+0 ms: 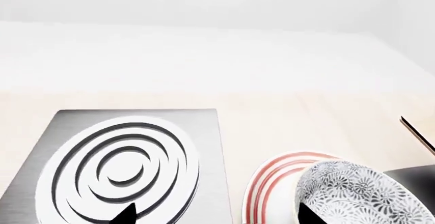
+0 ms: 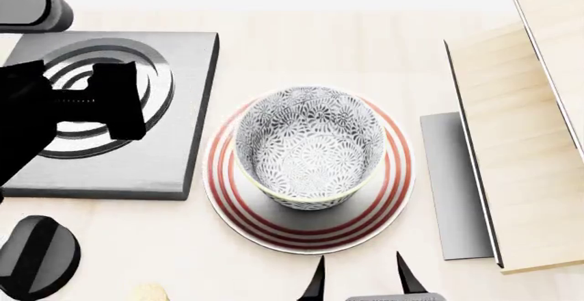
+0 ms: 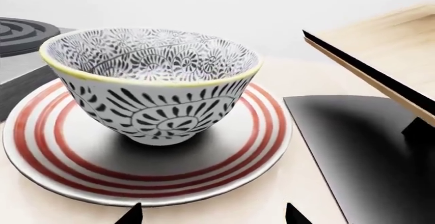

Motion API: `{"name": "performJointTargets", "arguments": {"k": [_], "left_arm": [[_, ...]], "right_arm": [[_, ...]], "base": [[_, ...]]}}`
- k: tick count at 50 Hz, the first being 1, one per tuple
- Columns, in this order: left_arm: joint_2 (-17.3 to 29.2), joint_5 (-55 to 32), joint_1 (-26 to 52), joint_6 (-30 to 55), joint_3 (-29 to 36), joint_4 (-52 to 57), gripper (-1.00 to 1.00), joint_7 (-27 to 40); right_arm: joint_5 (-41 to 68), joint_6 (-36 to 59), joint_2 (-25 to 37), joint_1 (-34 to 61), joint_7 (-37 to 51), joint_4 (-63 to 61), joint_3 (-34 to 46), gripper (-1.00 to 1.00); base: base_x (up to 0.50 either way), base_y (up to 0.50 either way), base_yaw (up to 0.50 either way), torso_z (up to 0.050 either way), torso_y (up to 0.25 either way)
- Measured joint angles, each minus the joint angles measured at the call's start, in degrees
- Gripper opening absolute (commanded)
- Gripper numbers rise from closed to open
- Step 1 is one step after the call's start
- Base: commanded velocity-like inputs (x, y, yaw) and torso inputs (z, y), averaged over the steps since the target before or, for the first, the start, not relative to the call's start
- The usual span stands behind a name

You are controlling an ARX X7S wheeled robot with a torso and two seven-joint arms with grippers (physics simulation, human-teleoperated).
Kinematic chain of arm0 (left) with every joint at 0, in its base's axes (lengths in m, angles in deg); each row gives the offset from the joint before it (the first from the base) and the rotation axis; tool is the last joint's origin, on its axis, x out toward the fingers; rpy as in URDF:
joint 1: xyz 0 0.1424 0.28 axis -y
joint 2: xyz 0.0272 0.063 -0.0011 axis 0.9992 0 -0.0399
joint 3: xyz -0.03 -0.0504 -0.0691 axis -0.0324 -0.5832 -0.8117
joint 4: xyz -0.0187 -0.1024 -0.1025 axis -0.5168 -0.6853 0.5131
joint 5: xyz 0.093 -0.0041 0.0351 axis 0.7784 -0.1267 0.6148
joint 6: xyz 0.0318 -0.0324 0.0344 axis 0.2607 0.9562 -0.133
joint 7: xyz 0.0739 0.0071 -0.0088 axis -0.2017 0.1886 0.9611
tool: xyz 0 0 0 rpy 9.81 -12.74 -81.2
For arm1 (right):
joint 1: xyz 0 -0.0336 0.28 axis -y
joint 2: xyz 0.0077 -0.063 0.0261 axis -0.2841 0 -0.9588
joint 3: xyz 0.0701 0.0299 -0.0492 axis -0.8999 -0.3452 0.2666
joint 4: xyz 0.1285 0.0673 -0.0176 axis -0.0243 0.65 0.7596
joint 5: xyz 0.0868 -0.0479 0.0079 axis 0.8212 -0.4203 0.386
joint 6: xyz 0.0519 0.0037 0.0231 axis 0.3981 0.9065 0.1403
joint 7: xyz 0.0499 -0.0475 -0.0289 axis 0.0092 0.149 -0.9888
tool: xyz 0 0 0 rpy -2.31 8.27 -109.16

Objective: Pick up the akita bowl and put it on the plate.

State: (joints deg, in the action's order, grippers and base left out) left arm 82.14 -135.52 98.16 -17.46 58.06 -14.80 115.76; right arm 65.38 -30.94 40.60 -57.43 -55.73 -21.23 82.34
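The akita bowl (image 2: 310, 149), grey-and-white floral with a pale rim, stands upright on the red-ringed white plate (image 2: 245, 212). In the right wrist view the akita bowl (image 3: 153, 84) rests in the middle of the plate (image 3: 48, 147). My right gripper (image 2: 360, 277) is open, just in front of the plate's near edge, with nothing between its fingertips (image 3: 212, 215). My left gripper (image 2: 100, 99) hovers over the burner, apart from the bowl; its two tips (image 1: 211, 214) stand wide apart, open and empty. The left wrist view catches the akita bowl (image 1: 360, 191) and the plate (image 1: 272, 183) at its edge.
A square grey burner (image 2: 182, 150) with concentric rings lies left of the plate. A black knob (image 2: 37, 256) sits at the front left. A wooden board (image 2: 511, 144) over a dark grey slab (image 2: 447, 185) lies right of the plate.
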Motion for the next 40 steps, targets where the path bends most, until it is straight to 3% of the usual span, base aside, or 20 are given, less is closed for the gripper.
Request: {"name": "performJointTargets", "arguments": {"k": [24, 40], "left_arm": [[12.9, 6.6, 0.7, -2.3, -1.6, 17.1, 1.00, 5.4], [22.2, 13.5, -2.8, -6.8, -1.7, 27.7, 1.00, 7.0]], "right_arm": [[-1.0, 5.9, 4.6, 0.0, 5.0, -12.7, -1.7, 1.00], [-1.1, 10.0, 7.6, 0.6, 7.8, -21.6, -3.4, 1.00]], "base": [[0.00, 0.00, 0.00, 0.000, 0.000], [0.00, 0.00, 0.00, 0.000, -0.001]]}}
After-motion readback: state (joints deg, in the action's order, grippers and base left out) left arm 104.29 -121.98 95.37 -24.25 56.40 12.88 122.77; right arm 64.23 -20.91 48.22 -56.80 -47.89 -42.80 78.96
